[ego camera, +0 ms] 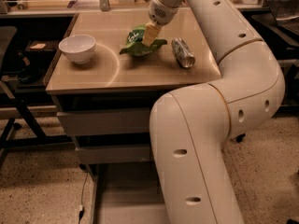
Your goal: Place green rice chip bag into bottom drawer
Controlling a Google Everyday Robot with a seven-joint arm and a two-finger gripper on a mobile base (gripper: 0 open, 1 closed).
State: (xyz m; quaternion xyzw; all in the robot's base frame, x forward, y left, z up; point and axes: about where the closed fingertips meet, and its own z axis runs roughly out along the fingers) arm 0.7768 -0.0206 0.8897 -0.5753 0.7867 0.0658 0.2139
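At upper centre, the gripper (149, 34) points down on the table (117, 76), its fingers pinched on the bag (139, 48), between the bowl (78, 48) and can (183, 52). The bottom drawer (122, 195) stands open at lower centre.

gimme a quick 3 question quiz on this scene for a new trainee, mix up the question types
1. Multiple choice: the claw is down at the green rice chip bag. Where does the bag lie?
A) on the tabletop
B) inside a drawer
C) on the floor
2. True or false: the bottom drawer is pulled open and the bag is not yet in it.
3. Short answer: what lies on its side just right of the bag?

Key: 1 A; 2 true; 3 the silver can.
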